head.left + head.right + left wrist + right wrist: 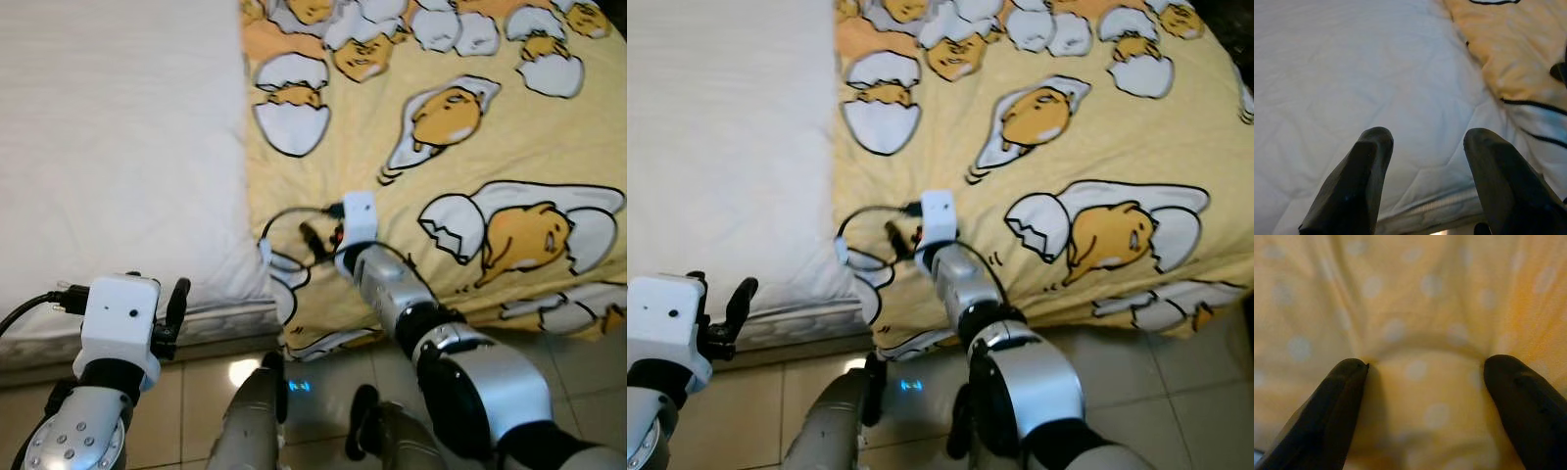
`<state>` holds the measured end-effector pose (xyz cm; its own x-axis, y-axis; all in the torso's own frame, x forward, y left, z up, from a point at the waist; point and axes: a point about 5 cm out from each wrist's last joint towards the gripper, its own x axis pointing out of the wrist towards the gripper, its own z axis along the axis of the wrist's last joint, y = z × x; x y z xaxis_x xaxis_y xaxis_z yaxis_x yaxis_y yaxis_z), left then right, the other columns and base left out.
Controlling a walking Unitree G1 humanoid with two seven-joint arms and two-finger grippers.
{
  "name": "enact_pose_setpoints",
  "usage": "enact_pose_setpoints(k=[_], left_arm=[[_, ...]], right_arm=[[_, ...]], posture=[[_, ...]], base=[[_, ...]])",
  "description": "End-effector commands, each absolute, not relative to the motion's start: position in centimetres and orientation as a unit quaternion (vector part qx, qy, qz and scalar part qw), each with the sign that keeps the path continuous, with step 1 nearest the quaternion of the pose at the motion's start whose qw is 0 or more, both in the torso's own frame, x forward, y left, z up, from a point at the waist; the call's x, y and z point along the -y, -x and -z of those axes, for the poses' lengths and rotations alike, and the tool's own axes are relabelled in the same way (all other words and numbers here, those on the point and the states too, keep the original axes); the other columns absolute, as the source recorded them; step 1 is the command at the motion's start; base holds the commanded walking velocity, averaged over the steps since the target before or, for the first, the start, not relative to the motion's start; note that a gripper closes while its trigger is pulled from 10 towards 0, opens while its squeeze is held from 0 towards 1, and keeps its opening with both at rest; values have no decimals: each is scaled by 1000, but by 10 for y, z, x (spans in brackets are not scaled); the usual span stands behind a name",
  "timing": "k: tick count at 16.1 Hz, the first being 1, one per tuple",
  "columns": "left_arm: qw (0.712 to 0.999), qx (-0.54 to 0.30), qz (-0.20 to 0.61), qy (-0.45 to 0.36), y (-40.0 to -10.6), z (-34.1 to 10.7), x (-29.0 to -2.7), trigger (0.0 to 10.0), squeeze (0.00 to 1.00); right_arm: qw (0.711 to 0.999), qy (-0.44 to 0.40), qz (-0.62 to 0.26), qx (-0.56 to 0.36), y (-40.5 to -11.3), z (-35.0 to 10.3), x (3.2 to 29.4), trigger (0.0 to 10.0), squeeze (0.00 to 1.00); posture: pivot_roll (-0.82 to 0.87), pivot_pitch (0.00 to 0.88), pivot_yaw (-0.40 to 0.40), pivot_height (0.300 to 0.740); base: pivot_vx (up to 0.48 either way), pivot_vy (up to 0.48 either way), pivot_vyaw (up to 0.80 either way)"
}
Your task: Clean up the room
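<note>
A yellow blanket [470, 166] printed with egg cartoons covers the right part of the bed, and its edge lies over a bare white mattress [118, 147]. My right gripper [1425, 364] reaches to that blanket edge near the bed's front. It is open, its fingertips pressed into the dotted yellow fabric [1420, 396] with a raised fold between them. My left gripper [1425, 139] is open and holds nothing. It hovers at the mattress's front edge, low on the left, beside its white wrist housing [120, 311].
Beige floor tiles [323, 392] run along the front of the bed, where my own legs [250, 421] stand. The mattress's piped front edge [225, 315] is close to the left gripper. A black cable [284, 217] loops beside the right wrist.
</note>
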<state>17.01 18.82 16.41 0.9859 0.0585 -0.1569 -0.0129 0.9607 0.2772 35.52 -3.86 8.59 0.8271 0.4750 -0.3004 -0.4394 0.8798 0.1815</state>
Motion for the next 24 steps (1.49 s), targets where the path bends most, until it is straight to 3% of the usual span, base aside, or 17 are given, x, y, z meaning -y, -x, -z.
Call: enact_pose_setpoints(k=[1, 5, 8, 9, 12, 14, 18, 21, 24], left_arm=[[985, -92, -21, -141, -169, -162, -190, 10000, 0], [987, -91, -13, -135, -176, -159, -186, 10000, 0], [987, -87, -18, -133, -180, -159, -188, 10000, 0], [988, -81, -21, -133, -183, -160, -189, 10000, 0], [988, -62, -30, -135, -191, -162, -189, 10000, 0], [989, -55, -34, -134, -194, -163, -189, 10000, 0], [991, -44, -29, -119, -192, -162, -185, 10000, 0], [975, -74, 58, -201, -150, -152, -197, 10000, 0], [961, -102, 93, -241, -120, -151, -205, 10000, 0]], right_arm=[[922, -39, -305, -235, -328, -52, 29, 10000, 0], [856, -40, -454, -245, -283, -18, 21, 10000, 0], [826, -52, -525, -198, -245, -20, 13, 10000, 0], [842, -51, -515, -154, -251, -39, 11, 10000, 0], [902, -25, -430, 6, -316, -117, 10, 10000, 0], [915, -16, -398, 56, -339, -154, 10, 10000, 0], [939, 16, -342, 30, -365, -162, 4, 10000, 0], [954, 81, -288, -28, -369, -138, 16, 10000, 0], [960, 104, -254, -59, -370, -125, 26, 10000, 0]], posture=[[424, 379, -32, 740], [385, 357, -44, 740], [366, 327, -54, 740], [360, 318, -55, 740], [360, 295, -61, 740], [366, 288, -63, 740], [395, 292, -70, 740], [470, 339, -54, 740], [514, 369, -37, 740]], base=[[0, 0, 0], [0, 0, 0], [0, 0, 0], [0, 0, 0], [0, 0, 0], [0, 0, 0], [0, 0, 0], [0, 0, 0], [0, 0, 0]])
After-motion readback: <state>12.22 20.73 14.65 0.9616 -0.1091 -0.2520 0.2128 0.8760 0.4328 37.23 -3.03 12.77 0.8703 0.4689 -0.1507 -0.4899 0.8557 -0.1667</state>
